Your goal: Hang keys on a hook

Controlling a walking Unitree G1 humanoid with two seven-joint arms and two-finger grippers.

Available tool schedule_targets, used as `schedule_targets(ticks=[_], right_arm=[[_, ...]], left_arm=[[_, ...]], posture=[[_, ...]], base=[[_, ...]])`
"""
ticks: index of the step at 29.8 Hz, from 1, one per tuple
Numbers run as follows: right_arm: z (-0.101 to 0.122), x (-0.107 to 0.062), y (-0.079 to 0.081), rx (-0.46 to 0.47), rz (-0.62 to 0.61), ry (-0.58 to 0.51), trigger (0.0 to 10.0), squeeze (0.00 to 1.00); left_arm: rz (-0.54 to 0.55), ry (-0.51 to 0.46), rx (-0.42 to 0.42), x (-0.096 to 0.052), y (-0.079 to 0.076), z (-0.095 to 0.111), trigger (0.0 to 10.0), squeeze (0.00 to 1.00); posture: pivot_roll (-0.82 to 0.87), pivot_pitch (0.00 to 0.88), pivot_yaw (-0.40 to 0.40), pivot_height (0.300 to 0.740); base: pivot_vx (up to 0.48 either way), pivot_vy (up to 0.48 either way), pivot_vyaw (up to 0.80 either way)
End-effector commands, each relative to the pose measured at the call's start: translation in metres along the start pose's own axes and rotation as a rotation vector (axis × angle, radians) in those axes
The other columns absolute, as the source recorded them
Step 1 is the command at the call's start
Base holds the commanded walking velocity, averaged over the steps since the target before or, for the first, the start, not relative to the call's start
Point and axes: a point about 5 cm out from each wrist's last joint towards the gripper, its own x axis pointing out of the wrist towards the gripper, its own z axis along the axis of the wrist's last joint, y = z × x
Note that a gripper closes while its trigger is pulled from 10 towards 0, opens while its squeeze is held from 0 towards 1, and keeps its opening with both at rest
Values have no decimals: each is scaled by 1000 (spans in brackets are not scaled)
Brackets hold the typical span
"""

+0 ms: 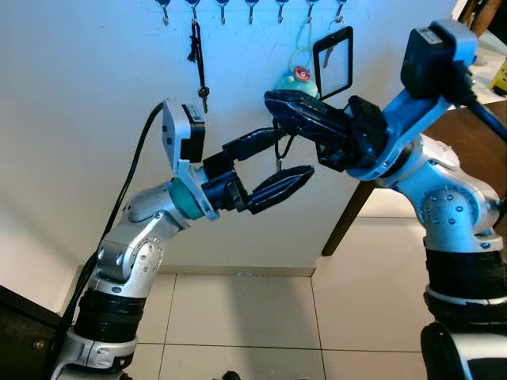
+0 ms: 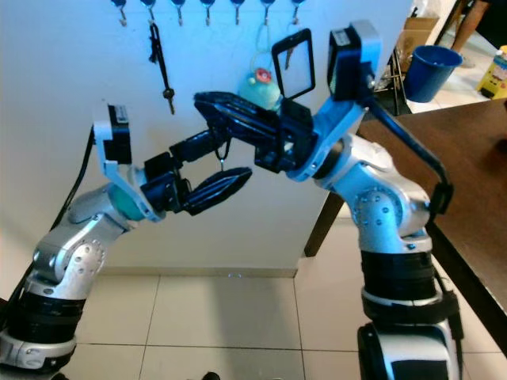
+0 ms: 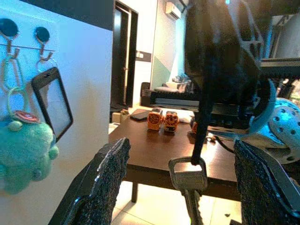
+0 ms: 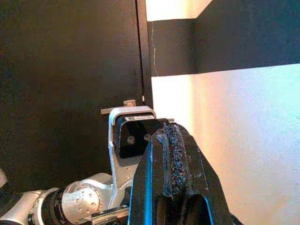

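The right claw (image 1: 279, 107) was raised in front of the white wall (image 1: 79, 158), its two black fingers pressed together on a thin dark strap, from which the keys (image 1: 279, 164) dangled straight below it. In the right wrist view the rough pads (image 4: 176, 159) met with no gap between them. The left claw (image 1: 277, 162) reached in from the other side with its fingers spread wide apart, one above and one below, and the keys hung in the gap between them, touching neither finger as far as the left wrist view showed; there the silver key head (image 3: 187, 173) hung midway between the two textured fingers (image 3: 105, 178).

Above both claws ran a row of hooks (image 1: 252, 9) along the wall. Up and to the side of the left claw, a dark lanyard with a small key (image 1: 198, 59) hung from one hook. Just behind and above the right claw hung a green plush toy (image 2: 260, 87) on a pale loop, and beside it a black-framed card holder (image 1: 334, 62).

Beyond the right claw's arm stood a dark wooden surface (image 2: 475, 158), with a blue bucket (image 2: 432, 71) past its far end. Pale floor tiles (image 1: 238, 317) lay below both arms.
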Motion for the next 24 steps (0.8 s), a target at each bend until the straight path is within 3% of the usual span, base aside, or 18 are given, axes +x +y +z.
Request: schedule_targets(ticks=[1, 10, 24], right_arm=[[0, 2, 4, 1, 24, 7, 10000, 0], [-1, 0, 6, 2, 20, 4, 10000, 0], [1, -1, 5, -7, 7, -3, 10000, 0]], left_arm=[[16, 3, 20, 0, 3, 1, 0, 0], [89, 17, 58, -3, 13, 2, 0, 0], [100, 49, 89, -3, 16, -1, 0, 0]], posture=[[-91, 55, 50, 740], [-90, 59, 56, 740], [-95, 59, 63, 740]], base=[[0, 0, 0], [0, 0, 0], [0, 0, 0]])
